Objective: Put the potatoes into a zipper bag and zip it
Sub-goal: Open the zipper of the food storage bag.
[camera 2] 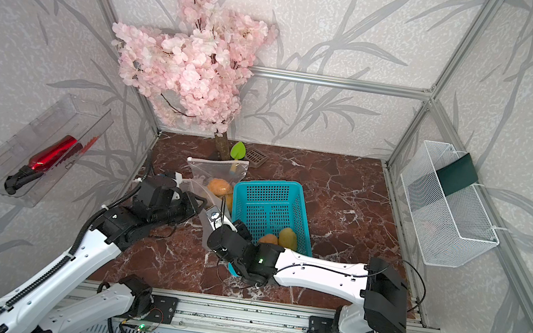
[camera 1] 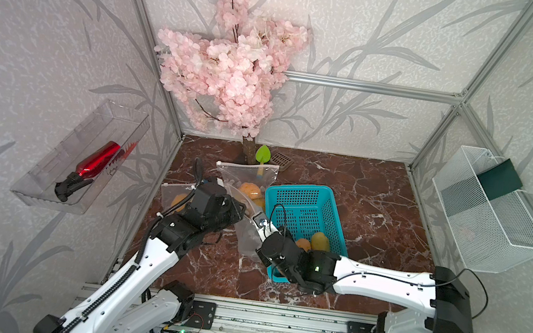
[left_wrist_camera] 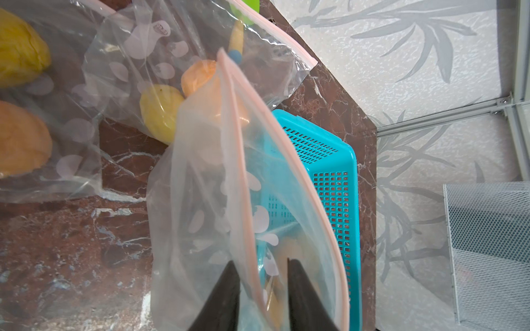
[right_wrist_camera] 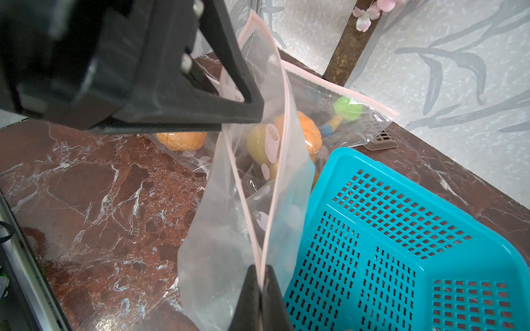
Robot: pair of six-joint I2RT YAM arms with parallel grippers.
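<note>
While the right gripper (right_wrist_camera: 260, 270) is pinching the pink zipper strip of an open zipper bag (right_wrist_camera: 229, 223) with its jaws pressed together, the left gripper (left_wrist_camera: 262, 263) is straddling one lip of the same mouth. Its jaws are standing apart on either side of the film and are not yet pressing it. The bag is hanging between the two arms, just beside the blue basket (camera 1: 297, 186), with its bottom sagging toward the table (camera 1: 377, 197); it is looking empty. Two potatoes (camera 1: 319, 241) are lying in the near corner of the basket, and more are sitting inside two other bags (camera 1: 242, 174) lying flat behind and beside the left arm. The film is probably behaving as thin, limp and slippery, so the stiffer zipper strip is offering the surest hold. The potatoes are likely handling as firm, rounded and fairly heavy. Each is best taken across its narrow waist, and their weight is likely going to drag on the held rim.
</note>
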